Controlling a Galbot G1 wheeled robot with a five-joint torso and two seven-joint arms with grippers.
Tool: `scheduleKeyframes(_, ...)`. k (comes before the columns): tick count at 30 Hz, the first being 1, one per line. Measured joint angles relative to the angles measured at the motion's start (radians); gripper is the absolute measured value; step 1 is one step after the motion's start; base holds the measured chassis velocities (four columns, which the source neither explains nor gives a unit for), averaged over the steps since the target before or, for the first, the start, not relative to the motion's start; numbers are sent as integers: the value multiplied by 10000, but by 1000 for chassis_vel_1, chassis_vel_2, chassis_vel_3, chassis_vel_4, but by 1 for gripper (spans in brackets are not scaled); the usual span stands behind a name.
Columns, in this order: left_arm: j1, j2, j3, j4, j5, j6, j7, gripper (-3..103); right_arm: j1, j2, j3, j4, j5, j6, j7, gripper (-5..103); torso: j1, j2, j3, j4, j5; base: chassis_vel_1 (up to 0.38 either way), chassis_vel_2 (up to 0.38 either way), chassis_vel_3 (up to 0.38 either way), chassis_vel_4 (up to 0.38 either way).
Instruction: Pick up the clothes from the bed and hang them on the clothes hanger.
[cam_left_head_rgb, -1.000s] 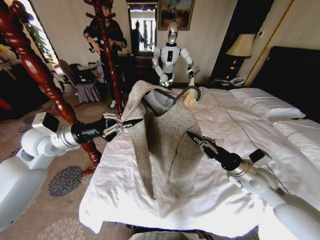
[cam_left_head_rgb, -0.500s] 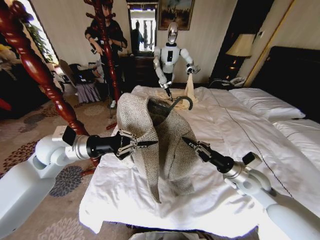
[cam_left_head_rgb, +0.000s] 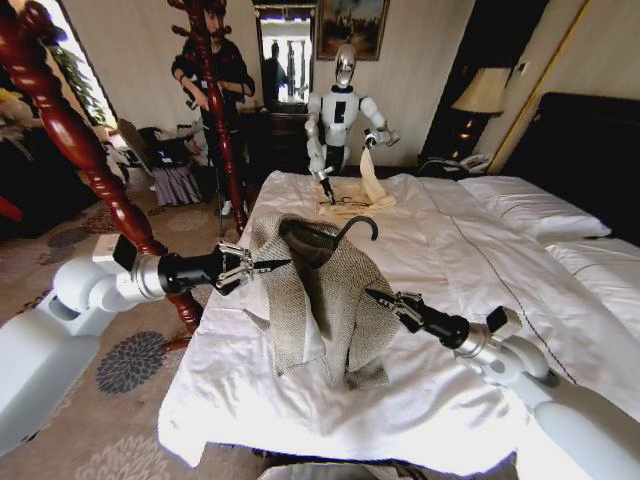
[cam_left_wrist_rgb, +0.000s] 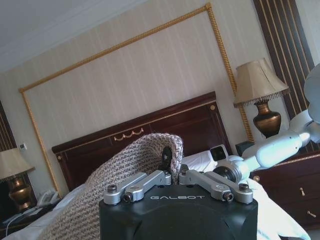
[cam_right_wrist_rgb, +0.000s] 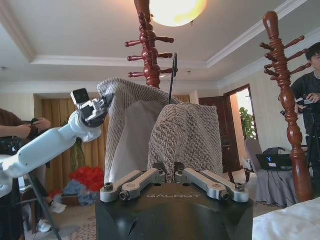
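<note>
The grey-beige knit cardigan (cam_left_head_rgb: 322, 300) hangs between my two grippers above the near part of the bed (cam_left_head_rgb: 470, 270), its hem resting on the white duvet. The black clothes hanger sits inside its neckline, with the curved hook (cam_left_head_rgb: 360, 222) sticking up. My left gripper (cam_left_head_rgb: 280, 264) is shut on the cardigan's left shoulder, where knit fabric (cam_left_wrist_rgb: 135, 160) drapes over its fingers (cam_left_wrist_rgb: 150, 178). My right gripper (cam_left_head_rgb: 371, 293) is shut on the cardigan's right side. The right wrist view shows the cardigan (cam_right_wrist_rgb: 185, 135) draped just above its fingers (cam_right_wrist_rgb: 200, 178), with the hanger's thin stem (cam_right_wrist_rgb: 173, 75) rising behind.
Two dark red wooden coat stands (cam_left_head_rgb: 90, 160) (cam_left_head_rgb: 215, 100) rise at the left of the bed. Another robot (cam_left_head_rgb: 340, 110) at the bed's far side holds a cream garment (cam_left_head_rgb: 372, 180). White pillows (cam_left_head_rgb: 530, 205), a dark headboard (cam_left_head_rgb: 590, 150) and a lamp (cam_left_head_rgb: 485, 90) are at the right.
The cardigan has come down and bunched lower over the duvet. My left gripper has moved down a little; my right gripper has dropped slightly. Both stay shut.
</note>
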Motion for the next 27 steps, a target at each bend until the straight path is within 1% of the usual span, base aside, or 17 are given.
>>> scheduleKeyframes(3,-171,73,21,18,-116,-1,42,2,-17,3,-22,-8,-148,0,-87,3,1,-1,0,0,0,0,0,0,0)
scheduleKeyframes(6,-471,209,232,-36,-262,0,114,2,-16,-9,-17,-86,-568,0,-273,3,0,0,0,0,0,0,0,0,0)
scheduleKeyframes(7,-471,209,232,-36,-262,0,114,2,-16,-9,-17,-86,-568,0,-273,3,0,0,0,0,0,0,0,0,0)
scheduleKeyframes(9,-623,331,433,-132,-303,7,147,2,-6,-49,16,-158,-867,-9,-491,3,0,0,0,-1,0,0,0,0,0)
scheduleKeyframes(13,-624,501,699,-373,-208,18,244,2,-17,-78,18,-86,-891,-49,-515,3,0,-1,0,-1,2,0,0,0,0)
scheduleKeyframes(14,-512,560,846,-512,-32,19,325,2,-19,-76,18,-38,-849,-78,-510,3,0,0,0,0,0,0,0,0,0)
scheduleKeyframes(17,-341,610,1081,-645,306,18,456,2,-50,-68,18,56,-543,-135,-460,3,0,0,0,0,0,0,0,0,0)
scheduleKeyframes(21,-6,599,1376,-760,1002,-37,663,2,-88,-51,21,340,456,-239,-87,3,0,0,0,0,0,0,0,0,0)
scheduleKeyframes(22,-6,599,1376,-760,1002,-37,663,2,-88,-51,21,340,456,-239,-87,3,0,0,0,0,0,0,0,0,0)
scheduleKeyframes(24,132,588,1384,-761,1214,-69,737,2,-117,-54,76,441,842,-252,13,3,0,0,0,1,-2,0,0,0,0)
scheduleKeyframes(27,198,653,1314,-753,1318,-96,794,2,-177,-52,120,553,1182,-256,66,3,0,0,0,-1,0,0,0,0,0)
